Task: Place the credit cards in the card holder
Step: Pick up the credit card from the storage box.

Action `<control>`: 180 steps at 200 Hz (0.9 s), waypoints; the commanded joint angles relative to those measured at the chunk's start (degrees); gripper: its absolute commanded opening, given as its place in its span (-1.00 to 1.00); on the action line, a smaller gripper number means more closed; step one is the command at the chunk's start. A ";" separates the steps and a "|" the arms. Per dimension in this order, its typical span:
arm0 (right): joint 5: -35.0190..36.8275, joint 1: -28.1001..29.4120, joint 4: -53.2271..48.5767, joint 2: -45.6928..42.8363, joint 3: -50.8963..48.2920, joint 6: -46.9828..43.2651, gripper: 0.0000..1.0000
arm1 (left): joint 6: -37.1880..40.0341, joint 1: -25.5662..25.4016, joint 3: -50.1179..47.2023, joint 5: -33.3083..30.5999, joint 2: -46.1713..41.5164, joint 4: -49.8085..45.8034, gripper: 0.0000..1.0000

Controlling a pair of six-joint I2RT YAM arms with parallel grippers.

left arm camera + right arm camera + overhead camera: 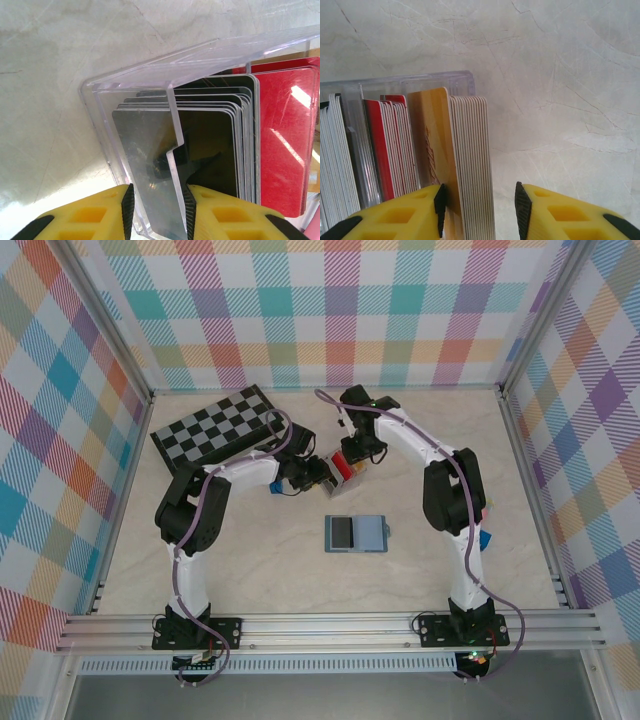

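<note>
Pinching the clear end wall of the card holder (150, 75) together with the silver card (145, 155) behind it, my left claw (159, 202) pins the rack mid-surface, right of the chessboard (215, 428) and beyond the flat wallet (355, 533). Whether the rack sits flat on the marbled surface (560, 100) I cannot tell.

Inside stand the credit cards (210, 145), packed upright face to face: dark ones, a white-edged stack, then a red card (285, 140).

Further right, my right claw (480, 202) stands spread around a tan card (430, 140) and a block of white cards (470, 150). One pad (440, 202) lies against the tan face; the other is clear of the block, with bare surface showing between.

I judge the cards light, stiff and slick, and likely to fan or slide past one another if squeezed off-centre. The hold belongs flat on the two outer faces, near the free end standing out of the slots. The holder looks like hard, light plastic that would skid or tip if not braced, and its thin walls may crack under a hard pinch.
</note>
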 commanded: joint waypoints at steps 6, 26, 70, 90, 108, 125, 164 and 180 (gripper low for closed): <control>4.17 -0.43 -1.20 -2.48 1.66 -1.21 -0.22 | 0.29 0.36 -1.44 -0.38 2.08 -3.76 -0.34; 4.36 -0.26 -0.93 -2.67 1.45 -1.43 -0.25 | 0.18 0.34 -1.46 -0.44 2.18 -3.63 -0.34; 5.51 -0.26 -1.06 -2.91 1.42 -1.49 -0.25 | 0.28 0.25 -1.56 -0.70 2.13 -3.78 -0.35; 5.69 -0.15 -0.99 -3.02 1.47 -1.58 -0.25 | 0.28 0.25 -1.60 -0.74 2.20 -3.80 -0.35; 5.36 -0.17 -0.97 -3.13 1.48 -1.73 -0.28 | 0.28 0.25 -1.65 -0.63 2.20 -3.71 -0.35; 4.52 -0.10 -1.08 -3.14 1.47 -1.49 -0.37 | 0.26 0.25 -1.61 -0.64 2.21 -3.78 -0.35; 5.85 0.18 -0.83 -3.42 1.48 -1.57 -0.50 | 0.19 0.19 -1.73 -0.63 2.26 -3.61 -0.35; 6.71 0.27 -0.48 -3.81 1.32 -1.75 -0.53 | 0.15 0.17 -1.71 -0.67 2.22 -3.62 -0.35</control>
